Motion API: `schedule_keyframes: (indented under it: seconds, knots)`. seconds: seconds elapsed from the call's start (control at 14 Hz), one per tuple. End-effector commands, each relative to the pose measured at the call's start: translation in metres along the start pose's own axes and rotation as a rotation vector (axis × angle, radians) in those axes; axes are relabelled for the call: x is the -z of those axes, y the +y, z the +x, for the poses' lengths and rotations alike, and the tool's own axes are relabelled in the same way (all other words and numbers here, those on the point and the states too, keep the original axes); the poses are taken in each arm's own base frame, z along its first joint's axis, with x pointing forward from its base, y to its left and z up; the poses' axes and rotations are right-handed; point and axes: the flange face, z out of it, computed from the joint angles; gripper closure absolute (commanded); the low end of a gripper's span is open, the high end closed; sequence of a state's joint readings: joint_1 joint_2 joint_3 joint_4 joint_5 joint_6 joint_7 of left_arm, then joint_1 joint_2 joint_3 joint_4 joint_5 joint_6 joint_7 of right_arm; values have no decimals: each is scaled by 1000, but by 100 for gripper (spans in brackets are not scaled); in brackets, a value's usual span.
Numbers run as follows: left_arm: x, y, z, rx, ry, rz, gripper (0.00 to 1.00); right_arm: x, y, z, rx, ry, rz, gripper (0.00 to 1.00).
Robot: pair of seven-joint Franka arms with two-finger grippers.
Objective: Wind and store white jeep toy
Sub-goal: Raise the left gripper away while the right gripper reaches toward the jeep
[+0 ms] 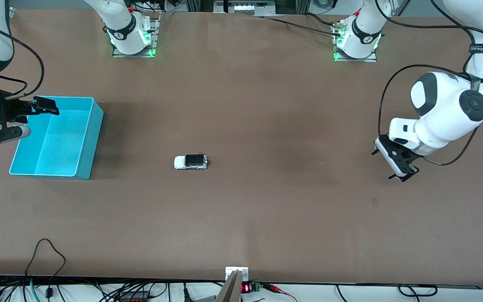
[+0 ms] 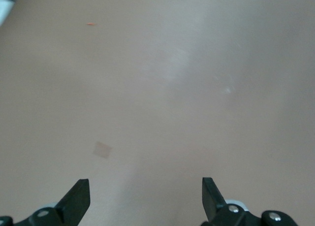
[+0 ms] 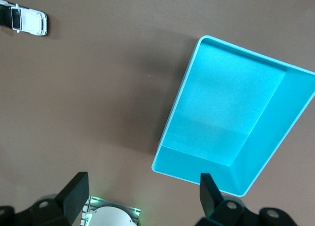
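At the far left edge of the front view, the right gripper (image 1: pixel 36 113) hangs over the corner of the teal bin (image 1: pixel 86 138), its fingers spread wide and holding nothing; much of that arm is cut off by the frame. The bin sits in the left-middle of the picture and looks empty inside. In the middle of the frame, the white jeep toy (image 1: pixel 190 162) rests on its wheels on the brown table (image 1: pixel 266 105), well apart from the bin. At the right-middle, the left gripper (image 1: pixel 396 161) hovers over bare tabletop, fingers wide apart, gripping nothing.
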State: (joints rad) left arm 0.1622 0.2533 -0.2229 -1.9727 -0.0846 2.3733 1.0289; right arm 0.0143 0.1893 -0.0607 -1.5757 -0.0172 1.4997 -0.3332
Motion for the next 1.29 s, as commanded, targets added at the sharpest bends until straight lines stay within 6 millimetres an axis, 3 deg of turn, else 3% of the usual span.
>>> schedule_keyframes:
  seconds: [0.0,0.14,0.29,0.36,0.43,0.71,1.0,1.21]
  knots:
    - [32,-15,16,194,49,36,0,-12,-10,1,31,2,13,0]
    - [46,-18,27,361,74,52,0,-21,-10,3,10,14,12,0]
    - [54,-22,31,527,91,59,0,-23,-17,4,-119,27,42,0]
    - [59,-25,31,592,101,65,0,-26,-32,9,-166,20,37,0]
    - [64,-29,28,648,105,71,0,-32,-44,14,-198,20,31,0]
    - [83,-45,13,816,83,68,0,-54,-62,17,-442,30,31,0]
    - [121,-64,-4,922,16,53,0,-59,-110,32,-778,59,24,0]
    - [147,-69,-6,1002,-18,34,0,-81,-159,45,-1008,102,31,0]
